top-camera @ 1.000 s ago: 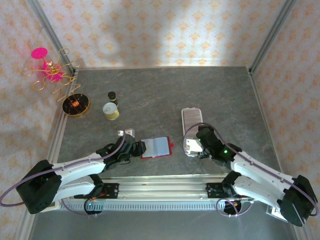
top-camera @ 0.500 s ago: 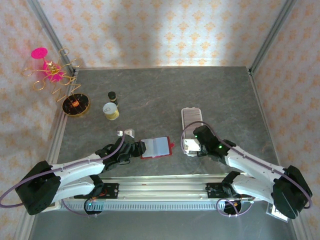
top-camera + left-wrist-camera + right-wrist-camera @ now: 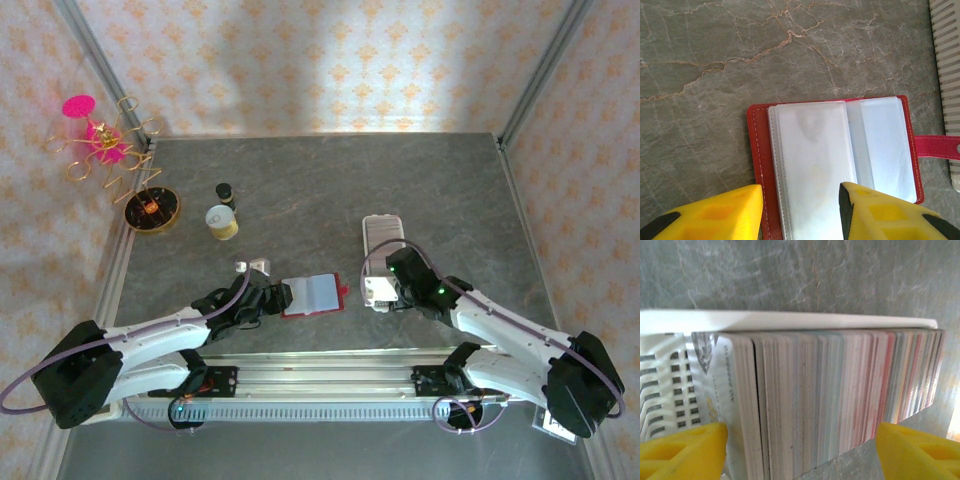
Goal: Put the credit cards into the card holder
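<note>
On the grey stone-patterned table (image 3: 450, 190), between the two arms, the red card holder (image 3: 757, 150) is lying open and flat, its clear sleeves facing up and its strap (image 3: 935, 146) pointing toward the right arm. The left gripper (image 3: 800, 192) is hanging low over the end away from the strap, jaws partly apart; whether its fingertips are touching the holder I cannot tell. Just beside the strap, the credit cards (image 3: 840, 390) are standing on edge as a thick stack in a white tray (image 3: 790, 320), and the right gripper (image 3: 801, 435) is straddling that stack, jaws wide.
</note>
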`<state>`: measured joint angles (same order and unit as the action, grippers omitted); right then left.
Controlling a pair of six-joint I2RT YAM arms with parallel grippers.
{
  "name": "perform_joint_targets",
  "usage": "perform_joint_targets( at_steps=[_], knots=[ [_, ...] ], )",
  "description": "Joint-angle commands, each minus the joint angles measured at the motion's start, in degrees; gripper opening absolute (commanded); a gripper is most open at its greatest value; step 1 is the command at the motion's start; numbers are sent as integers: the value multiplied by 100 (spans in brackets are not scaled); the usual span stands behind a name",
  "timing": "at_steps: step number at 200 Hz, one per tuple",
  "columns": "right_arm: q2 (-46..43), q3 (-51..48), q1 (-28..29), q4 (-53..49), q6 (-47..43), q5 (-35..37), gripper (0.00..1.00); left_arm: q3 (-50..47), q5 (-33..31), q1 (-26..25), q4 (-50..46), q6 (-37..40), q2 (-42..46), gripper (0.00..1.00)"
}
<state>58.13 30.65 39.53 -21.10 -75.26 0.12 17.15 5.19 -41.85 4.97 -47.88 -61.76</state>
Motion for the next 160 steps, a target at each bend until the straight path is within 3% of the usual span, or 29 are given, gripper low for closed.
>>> perform_joint_targets(
  at_steps=[1, 70, 120, 160],
  knots=[
    [-31, 177, -12, -192, 123, -223, 76, -1, -1, 43, 125, 34, -39, 46],
    [216, 164, -13, -223, 100, -204, 70, -18, 7, 36, 116, -2, -19, 45],
    [355, 147, -15, -164, 64, -110, 54, -18, 8, 39, 109, -8, -3, 45],
    [354, 90, -13, -149, 46, -95, 53, -19, 26, 36, 101, -19, 14, 44]
  ],
)
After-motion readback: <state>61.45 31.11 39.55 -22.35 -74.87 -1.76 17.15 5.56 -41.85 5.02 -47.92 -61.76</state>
